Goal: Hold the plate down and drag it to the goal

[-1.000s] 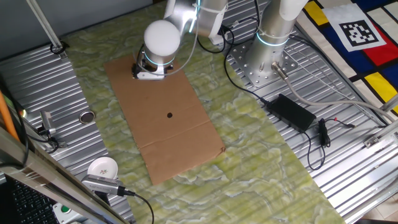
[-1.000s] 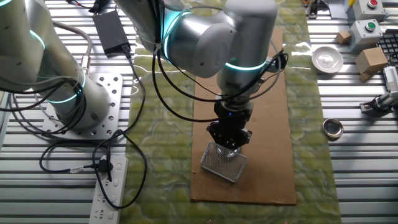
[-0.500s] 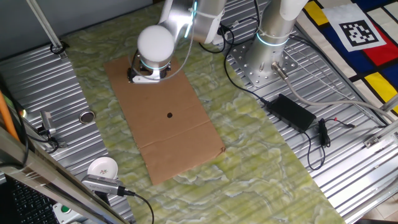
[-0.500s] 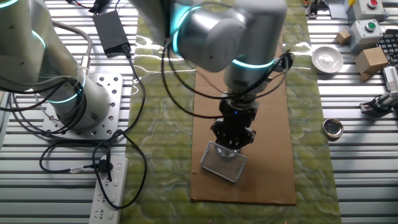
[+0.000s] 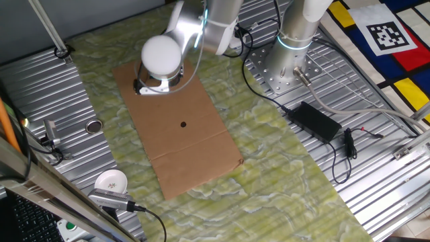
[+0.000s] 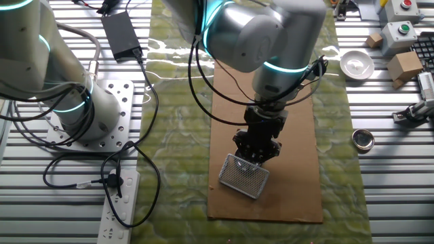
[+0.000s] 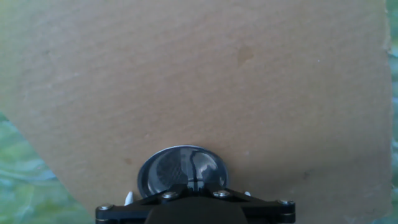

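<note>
**Plate pinned under the tool at one end of the cardboard**

The arm (image 5: 161, 55) bends down over a cardboard sheet (image 5: 195, 144) that lies on a green mat (image 5: 282, 168) in the middle of the worktop. In the hand view the plate (image 7: 177, 168) sits on the cardboard right at the gripper (image 7: 194, 190), partly covered by the black tool body. Its shiny round face and raised rim show clearly. It lies close to one long edge of the sheet, where the mat shows past the cardboard. In both fixed views the arm hides the plate.

In the other fixed view the gripper (image 6: 256, 154) points down at a slant onto the cardboard, toward the end of the sheet nearest that camera. A mesh rectangle (image 6: 244, 176) shows just beside the tip on that side. I cannot tell whether it is part of the tool. Whether the fingers are apart or together cannot be told from any view.

A black dot (image 5: 183, 124) marks the cardboard near its middle, well apart from the tool. A dark disc (image 5: 93, 126) lies on the ribbed metal off the mat's edge, and a white cup (image 5: 111, 181) stands farther along that same side. A power brick (image 5: 320, 121) lies on the metal on the opposite side, beside the arm's base (image 5: 282, 70).
</note>
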`<state>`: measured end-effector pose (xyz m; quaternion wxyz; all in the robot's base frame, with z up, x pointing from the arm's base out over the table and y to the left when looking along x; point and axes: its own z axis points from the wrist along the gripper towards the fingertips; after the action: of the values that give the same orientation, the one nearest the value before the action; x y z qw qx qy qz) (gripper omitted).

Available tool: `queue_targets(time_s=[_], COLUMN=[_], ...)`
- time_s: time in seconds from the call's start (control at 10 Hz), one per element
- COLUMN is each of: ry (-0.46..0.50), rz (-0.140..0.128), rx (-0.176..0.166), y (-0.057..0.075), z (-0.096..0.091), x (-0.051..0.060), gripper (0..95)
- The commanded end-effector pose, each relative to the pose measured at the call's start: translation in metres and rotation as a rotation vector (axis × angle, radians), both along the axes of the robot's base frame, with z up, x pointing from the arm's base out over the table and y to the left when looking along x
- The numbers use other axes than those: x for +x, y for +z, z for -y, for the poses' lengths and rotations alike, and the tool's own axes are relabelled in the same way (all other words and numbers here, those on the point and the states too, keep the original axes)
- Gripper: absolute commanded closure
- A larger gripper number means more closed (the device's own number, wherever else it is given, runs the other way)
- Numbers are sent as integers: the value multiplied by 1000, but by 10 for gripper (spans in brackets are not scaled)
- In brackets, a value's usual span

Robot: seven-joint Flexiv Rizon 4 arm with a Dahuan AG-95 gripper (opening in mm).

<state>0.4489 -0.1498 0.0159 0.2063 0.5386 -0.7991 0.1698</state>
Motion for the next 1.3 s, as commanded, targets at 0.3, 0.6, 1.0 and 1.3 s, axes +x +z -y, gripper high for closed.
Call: queue_targets(time_s=[0.3, 0.6, 1.0, 1.3], ry=[14, 23, 31, 49], rz=[-10, -25, -44, -60], rx=[-15, -30, -47, -58], y=[0, 0, 0, -1], z=[0, 0, 1, 1], x=[0, 0, 0, 0], gripper=[950, 950, 950, 950])
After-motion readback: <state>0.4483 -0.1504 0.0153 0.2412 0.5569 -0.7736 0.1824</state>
